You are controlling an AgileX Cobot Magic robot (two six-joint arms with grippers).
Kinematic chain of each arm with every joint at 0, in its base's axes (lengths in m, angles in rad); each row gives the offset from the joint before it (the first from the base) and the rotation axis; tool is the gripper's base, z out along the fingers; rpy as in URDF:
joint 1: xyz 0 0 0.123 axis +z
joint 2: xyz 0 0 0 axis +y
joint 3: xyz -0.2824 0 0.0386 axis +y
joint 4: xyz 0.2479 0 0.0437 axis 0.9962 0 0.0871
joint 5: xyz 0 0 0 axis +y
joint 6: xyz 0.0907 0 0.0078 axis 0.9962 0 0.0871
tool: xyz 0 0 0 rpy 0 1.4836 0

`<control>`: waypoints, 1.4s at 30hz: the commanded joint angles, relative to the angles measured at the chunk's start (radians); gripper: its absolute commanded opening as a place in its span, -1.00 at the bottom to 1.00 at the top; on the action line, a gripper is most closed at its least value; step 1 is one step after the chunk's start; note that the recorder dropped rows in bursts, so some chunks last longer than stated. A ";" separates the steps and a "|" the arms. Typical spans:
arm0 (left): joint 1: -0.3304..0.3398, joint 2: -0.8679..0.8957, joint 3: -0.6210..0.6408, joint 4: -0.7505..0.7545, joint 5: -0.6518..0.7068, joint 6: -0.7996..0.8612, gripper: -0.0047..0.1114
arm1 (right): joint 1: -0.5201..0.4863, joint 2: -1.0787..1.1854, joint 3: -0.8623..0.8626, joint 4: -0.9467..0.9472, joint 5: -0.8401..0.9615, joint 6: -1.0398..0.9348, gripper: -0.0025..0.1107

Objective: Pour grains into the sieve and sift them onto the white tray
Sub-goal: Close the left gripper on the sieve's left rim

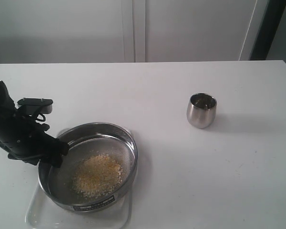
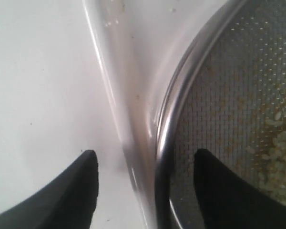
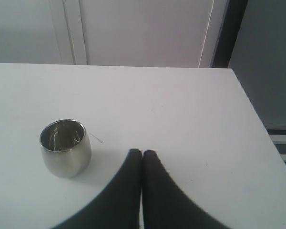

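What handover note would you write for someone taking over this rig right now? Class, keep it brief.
Left gripper open, fingers astride the sieve rim, one inside, one outside. Right gripper shut, empty, raised well clear of the steel cup.
Sieve sits on the white tray, grains piled on its mesh; cup upright on the table.
Done: pouring. Left: grip the sieve and sift onto the tray.

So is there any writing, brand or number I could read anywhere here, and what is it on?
On the side of the sieve, a dark label strip: pale print, too small and blurred to read.
On the steel cup, the white tray and the table: no writing visible.
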 commanded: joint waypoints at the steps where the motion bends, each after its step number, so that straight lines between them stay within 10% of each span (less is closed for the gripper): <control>1: -0.002 -0.002 -0.001 0.003 0.011 -0.014 -0.06 | -0.006 -0.007 0.003 -0.001 0.006 -0.002 -0.96; 16: -0.002 0.018 -0.001 0.003 0.013 -0.033 -0.34 | -0.006 -0.007 0.003 -0.001 0.004 -0.002 -0.96; 23: -0.002 0.016 -0.001 0.003 0.021 -0.033 -0.92 | -0.006 -0.007 0.003 -0.001 0.004 -0.002 -0.96; 42: 0.000 -0.045 -0.001 0.003 0.030 -0.055 -0.92 | -0.006 -0.007 0.003 -0.001 0.004 -0.002 -0.96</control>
